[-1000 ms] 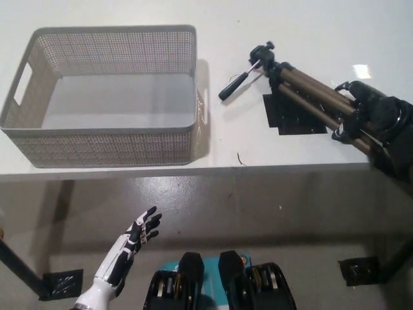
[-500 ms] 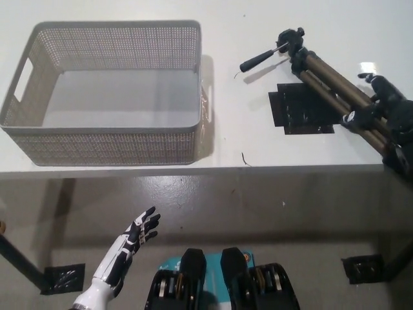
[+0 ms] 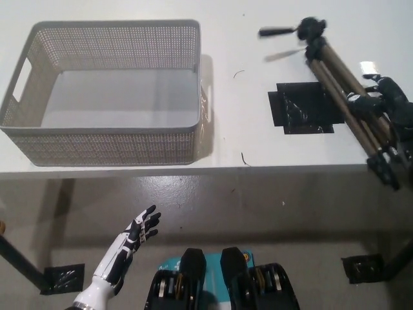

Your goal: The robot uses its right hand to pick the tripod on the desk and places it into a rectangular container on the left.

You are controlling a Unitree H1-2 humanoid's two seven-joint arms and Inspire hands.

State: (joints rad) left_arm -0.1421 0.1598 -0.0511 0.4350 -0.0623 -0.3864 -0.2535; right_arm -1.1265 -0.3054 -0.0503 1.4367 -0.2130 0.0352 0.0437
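Note:
The tripod (image 3: pixel 335 71), with brown folded legs and a black head and pan handle, is held above the white desk (image 3: pixel 258 77) at the right. Its head points toward the far edge and its feet hang past the desk's front edge. My black right hand (image 3: pixel 381 103) is shut on its legs about halfway along. The grey perforated rectangular basket (image 3: pixel 110 139) stands on the desk's left part with nothing inside it. My white left hand (image 3: pixel 132 242) hangs open below the desk's front edge at the lower left.
A black tape patch (image 3: pixel 300 108) lies on the desk just left of the tripod. Small dark scraps (image 3: pixel 243 158) sit near the front edge. Desk leg feet (image 3: pixel 61 279) show on the floor below.
My right hand has swung the tripod: its head has moved up and to the right, and the legs now stand steeper in the picture. The tape patch is uncovered. The left hand stays put.

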